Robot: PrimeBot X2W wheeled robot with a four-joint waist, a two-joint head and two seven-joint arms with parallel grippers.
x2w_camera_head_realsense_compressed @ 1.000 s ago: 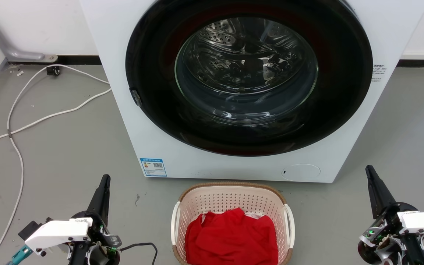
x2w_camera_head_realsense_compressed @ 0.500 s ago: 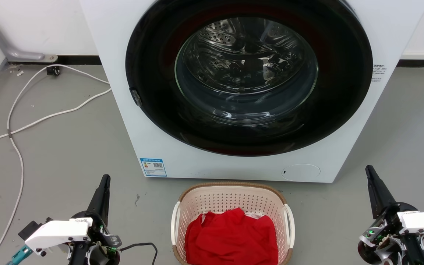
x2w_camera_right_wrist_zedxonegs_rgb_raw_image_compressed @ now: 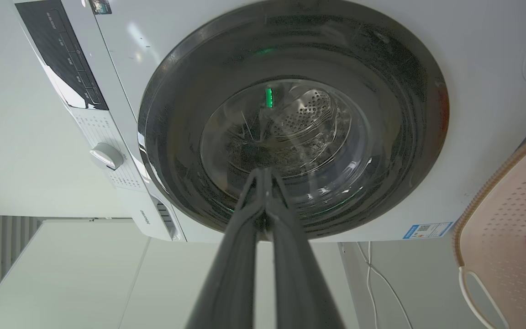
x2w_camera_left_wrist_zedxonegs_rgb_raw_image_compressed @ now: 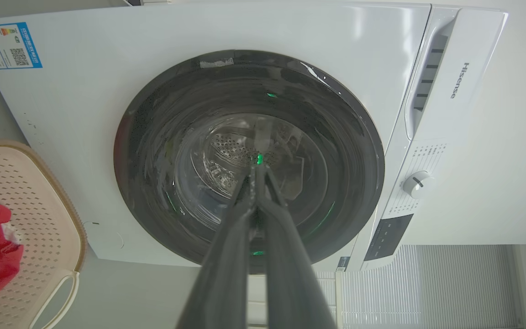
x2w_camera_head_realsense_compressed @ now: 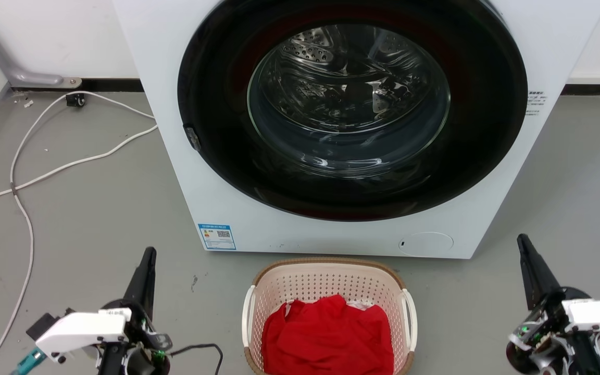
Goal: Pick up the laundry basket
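While laundry basket (x2w_camera_head_realsense_compressed: 326, 281) sits, left pincer (x2w_camera_head_realsense_compressed: 149, 255) closed

Changes over the last second are slight, and only at the wrist ends of the two arms.

Left hand (x2w_camera_head_realsense_compressed: 149, 255): the left wrist cover (x2w_camera_head_realsense_compressed: 82, 329), white, sits a shade lower in the head view than a second ago. The dark block (x2w_camera_head_realsense_compressed: 39, 323) beside it has dropped with it. Nearly all of that drop came in the last half second.

Right hand (x2w_camera_head_realsense_compressed: 523, 242): the right wrist cover (x2w_camera_head_realsense_compressed: 597, 313), white, is likewise a shade lower. The round black joint (x2w_camera_head_realsense_compressed: 517, 358) under it is practically where it was in the head view, and as much of it shows.
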